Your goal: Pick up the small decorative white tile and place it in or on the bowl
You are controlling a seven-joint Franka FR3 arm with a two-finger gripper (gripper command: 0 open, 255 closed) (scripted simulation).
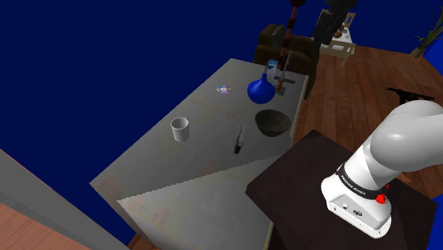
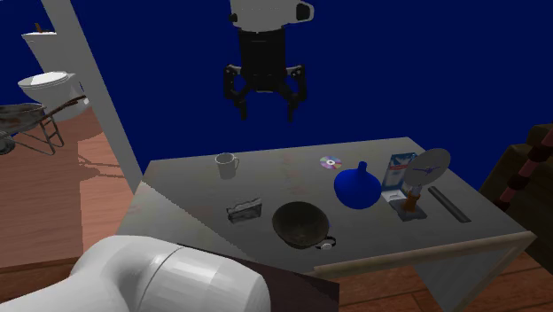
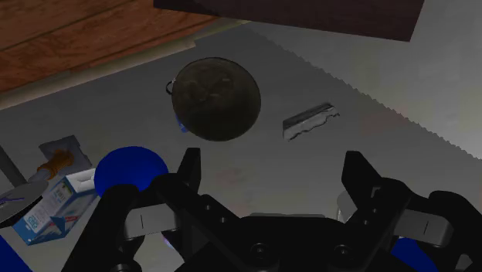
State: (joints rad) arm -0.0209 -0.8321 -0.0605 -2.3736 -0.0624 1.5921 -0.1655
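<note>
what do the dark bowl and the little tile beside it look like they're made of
The round dark bowl looks like dull mottled metal or stoneware: brownish blotches, no bright shine. The small thin grey-white tile may be matte stone or ceramic: pale, flat, ragged edge.

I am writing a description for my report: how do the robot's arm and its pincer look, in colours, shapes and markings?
The arm is glossy white with rounded links. A black band with small white lettering rings one joint, and a small red mark sits beside it. The pincer is all black and angular, with two fingers, under a white wrist piece.
</note>
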